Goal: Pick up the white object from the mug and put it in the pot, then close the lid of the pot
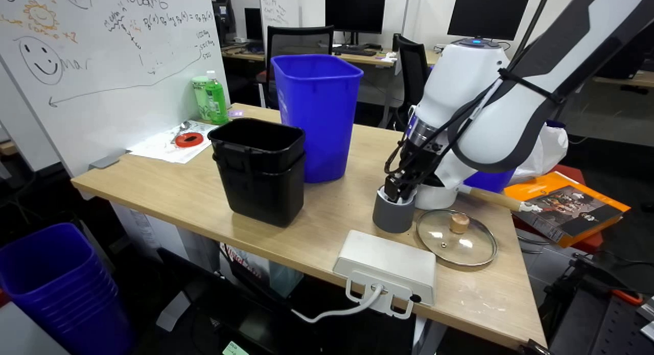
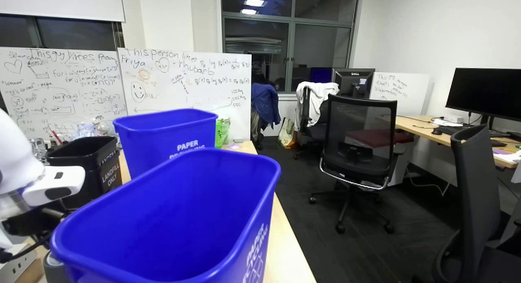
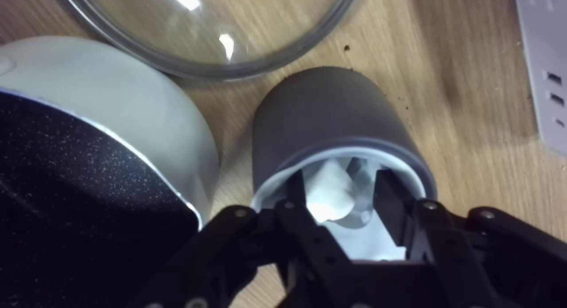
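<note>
Wrist view; claw point(image 3: 339, 187) spread, white object point(image 3: 330, 196) ungripped; pot point(image 3: 84, 170): speckled inside seen only here

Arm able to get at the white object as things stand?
Likely yes: the mug is uncovered and the spread fingers reach inside it, either side of the white object. Whether they touch it is unclear.
</note>
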`<action>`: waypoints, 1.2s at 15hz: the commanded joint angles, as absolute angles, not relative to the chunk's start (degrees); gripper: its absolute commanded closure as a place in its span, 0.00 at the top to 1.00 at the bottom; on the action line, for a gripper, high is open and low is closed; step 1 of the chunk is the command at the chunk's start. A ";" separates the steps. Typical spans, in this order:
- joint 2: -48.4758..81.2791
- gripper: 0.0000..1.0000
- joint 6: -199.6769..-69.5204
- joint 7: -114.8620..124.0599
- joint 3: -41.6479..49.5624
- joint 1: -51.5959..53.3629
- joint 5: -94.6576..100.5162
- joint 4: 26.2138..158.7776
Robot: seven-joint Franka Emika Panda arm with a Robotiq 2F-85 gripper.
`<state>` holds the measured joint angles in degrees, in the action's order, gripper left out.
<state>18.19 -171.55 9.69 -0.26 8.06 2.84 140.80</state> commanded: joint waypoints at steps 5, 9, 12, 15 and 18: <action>18.70 0.46 -172.72 4.47 -4.61 4.95 0.45 143.68; 18.34 0.22 -172.87 2.74 -5.81 3.85 -0.42 144.24; 18.04 0.08 -173.38 2.09 -5.55 3.52 -0.18 144.70; 17.83 0.07 -173.73 1.62 -5.18 3.30 0.21 144.87; 17.20 0.06 -172.98 0.96 -5.93 2.24 -0.47 144.53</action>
